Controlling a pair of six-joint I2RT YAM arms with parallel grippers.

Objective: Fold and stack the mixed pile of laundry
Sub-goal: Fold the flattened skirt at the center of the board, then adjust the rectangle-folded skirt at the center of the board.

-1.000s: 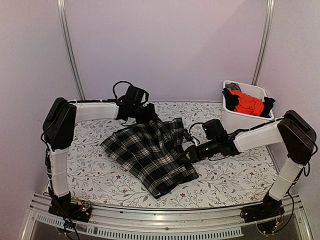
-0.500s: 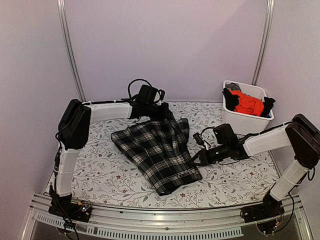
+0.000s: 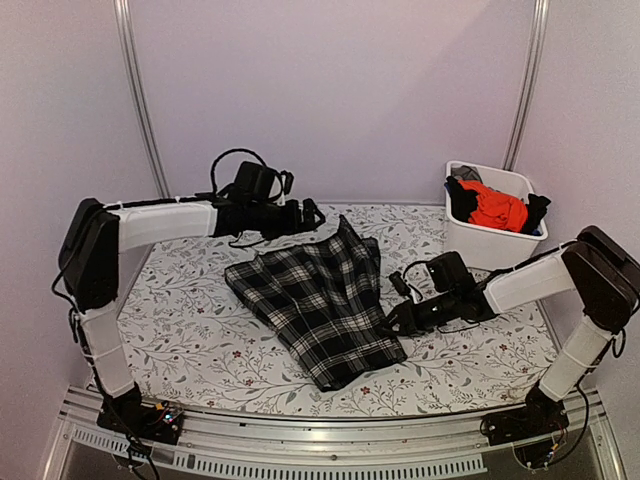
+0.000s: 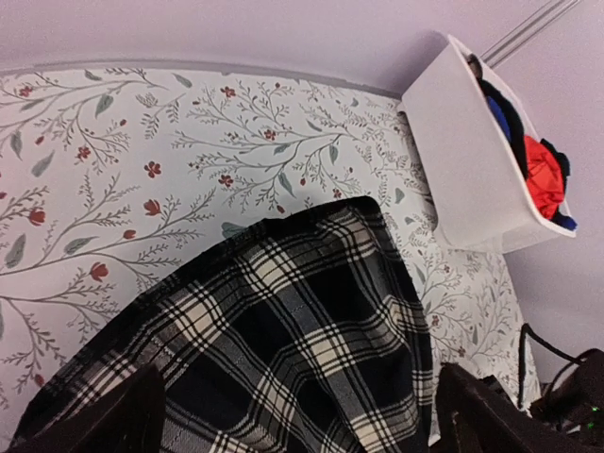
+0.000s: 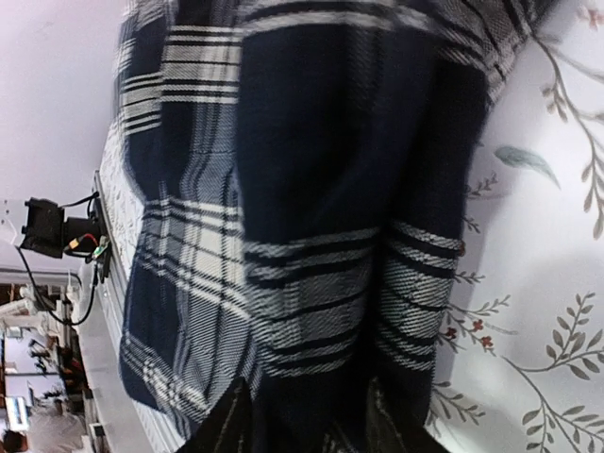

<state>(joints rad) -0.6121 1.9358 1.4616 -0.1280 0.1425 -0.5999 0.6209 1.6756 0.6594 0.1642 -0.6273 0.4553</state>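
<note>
Plaid garment [image 3: 315, 300] lies spread mid-frame. Left gripper [image 3: 314, 212], jaws wide, hangs just upper left of its top corner; right gripper [image 3: 388, 318] pinches its right edge.

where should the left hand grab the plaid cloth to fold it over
Probably the far corner of the plaid cloth. It narrows to a point just ahead of the open left hand, lies flat, and has bare tablecloth on both sides. So come down from above on the far side and pinch the tip.
</note>
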